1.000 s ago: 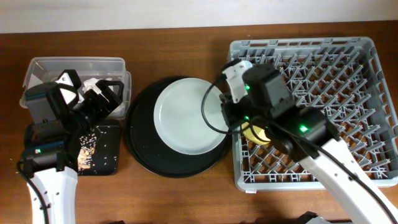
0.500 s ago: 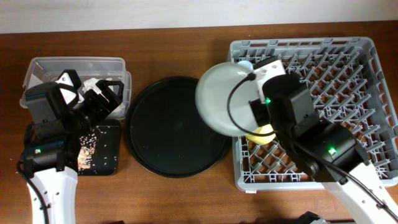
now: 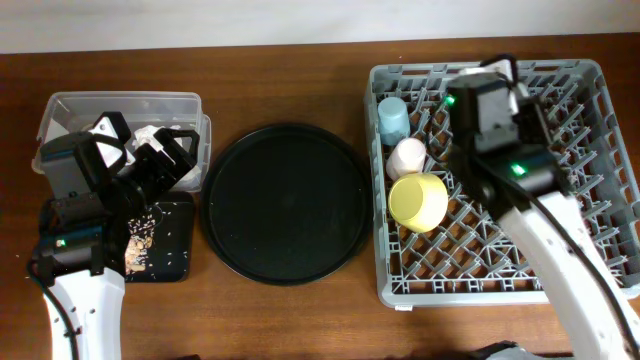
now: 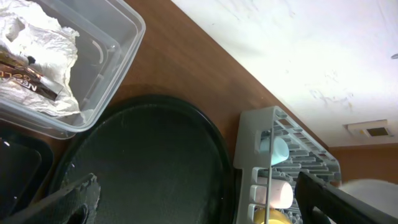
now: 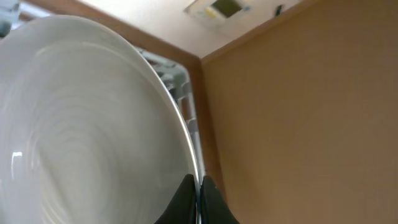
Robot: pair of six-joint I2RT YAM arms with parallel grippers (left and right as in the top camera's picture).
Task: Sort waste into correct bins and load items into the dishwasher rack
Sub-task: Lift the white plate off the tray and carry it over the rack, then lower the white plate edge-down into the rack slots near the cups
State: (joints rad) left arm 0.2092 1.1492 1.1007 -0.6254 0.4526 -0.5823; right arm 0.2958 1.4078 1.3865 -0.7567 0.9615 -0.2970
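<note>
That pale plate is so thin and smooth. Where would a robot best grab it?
Probably at the rim, coming in edge-on. The pale plate is wide and smooth, so only its thin rim fits between two fingers, one on each face. The right gripper holds it just so, pinching the rim from the edge side.
</note>
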